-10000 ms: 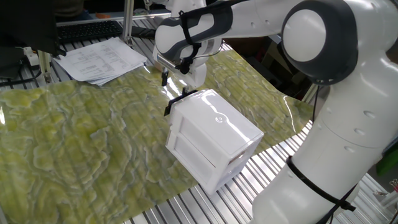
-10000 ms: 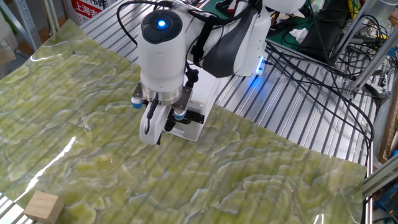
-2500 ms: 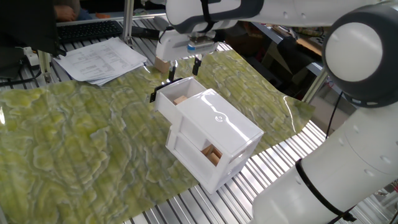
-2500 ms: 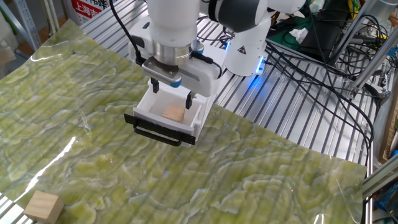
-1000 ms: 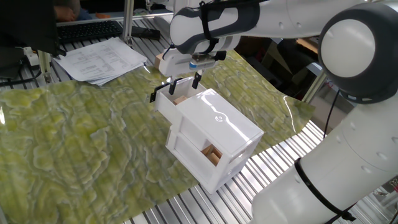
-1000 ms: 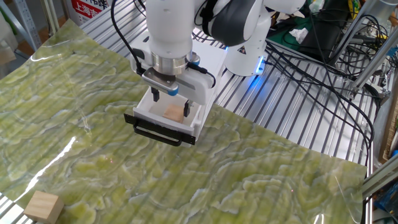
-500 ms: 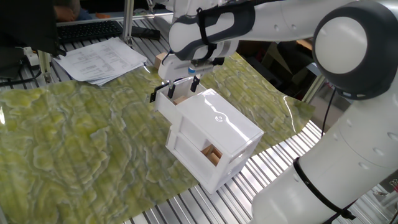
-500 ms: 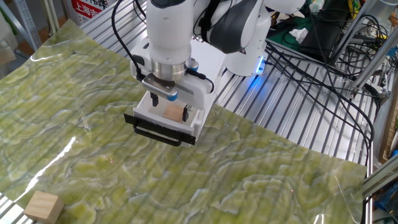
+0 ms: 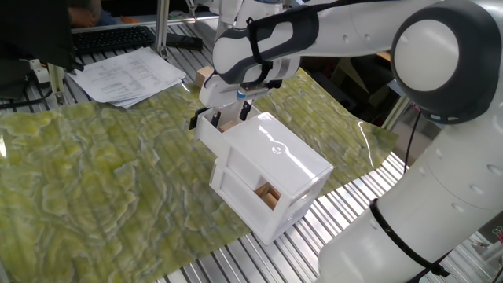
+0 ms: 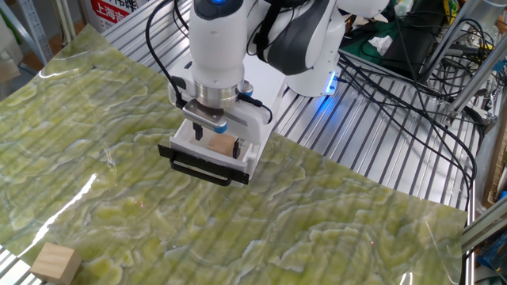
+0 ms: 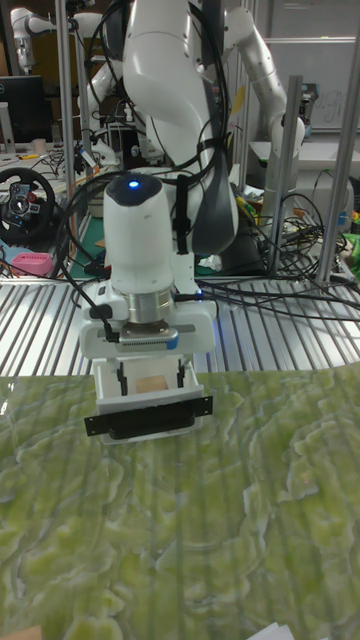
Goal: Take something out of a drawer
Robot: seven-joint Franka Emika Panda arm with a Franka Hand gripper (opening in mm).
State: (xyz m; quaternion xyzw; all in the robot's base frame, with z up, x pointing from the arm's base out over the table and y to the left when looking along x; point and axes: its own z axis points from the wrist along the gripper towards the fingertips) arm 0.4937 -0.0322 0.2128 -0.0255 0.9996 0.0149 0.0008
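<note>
The white box point(image 9: 275, 169) stands on the green mat with its upper drawer point(image 10: 181, 139) pulled out, black handle point(image 10: 202, 169) toward the mat. A small pale-tan cube point(image 10: 225, 146) lies in that drawer; it also shows in the tall fixed view point(image 11: 152, 384). My gripper point(image 10: 218, 138) points straight down into the drawer and is open. One finger stands on each side of the cube, with small gaps showing. In one fixed view the drawer's side hides part of the cube point(image 9: 229, 124).
A darker orange-brown block point(image 9: 269, 195) shows inside the box's lower level. Another wooden block point(image 10: 54, 263) lies at the mat's near corner. Papers point(image 9: 130, 75) and a keyboard point(image 9: 110, 38) lie beyond the mat. Cables point(image 10: 396, 71) run over the metal slats.
Since a second ago the gripper has hardly moved over the open drawer, its fingers now level with the cube. The drawer and the cube have not moved.
</note>
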